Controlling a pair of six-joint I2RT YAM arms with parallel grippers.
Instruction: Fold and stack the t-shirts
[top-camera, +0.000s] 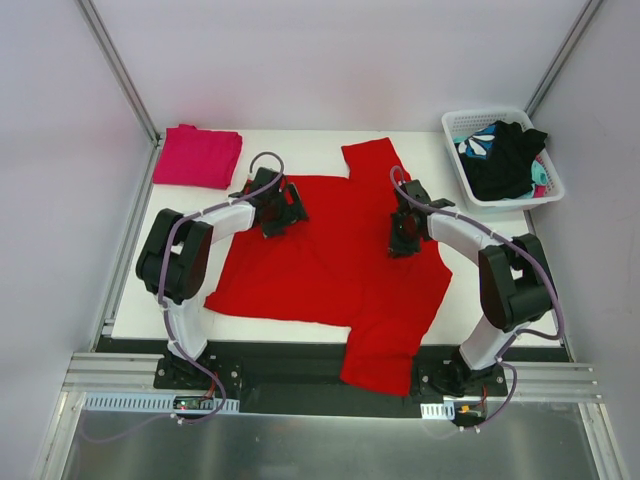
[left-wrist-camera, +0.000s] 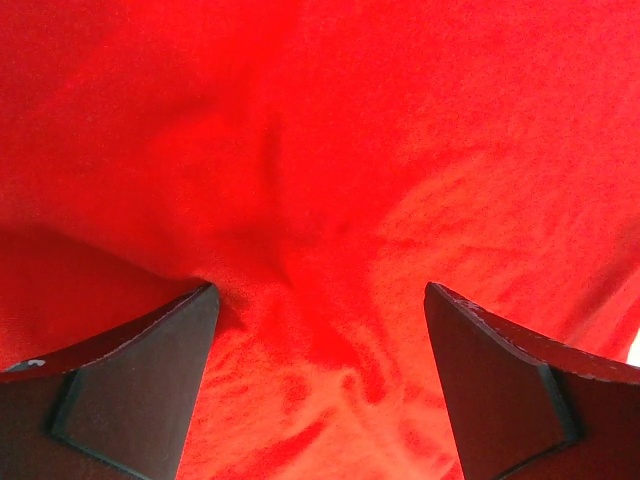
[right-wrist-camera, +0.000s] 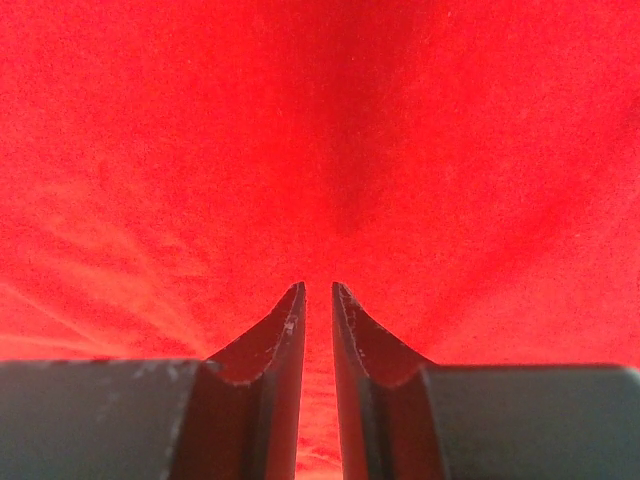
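Observation:
A large bright red t-shirt (top-camera: 330, 265) lies spread across the white table, one sleeve at the back and the other hanging over the near edge. My left gripper (top-camera: 277, 222) hovers low over the shirt's upper left part, its jaws wide open (left-wrist-camera: 320, 292) with only rumpled red cloth (left-wrist-camera: 330, 150) below. My right gripper (top-camera: 402, 240) presses into the shirt's right side. Its fingers (right-wrist-camera: 318, 290) stand a narrow slit apart, with no cloth pinched between them. A folded magenta-pink t-shirt (top-camera: 197, 157) rests at the back left corner.
A white basket (top-camera: 480, 114) at the back right holds a black garment (top-camera: 505, 160) and a teal-and-white patterned one (top-camera: 478, 143). Metal frame posts rise at both back corners. The table's near edge runs just in front of the arm bases.

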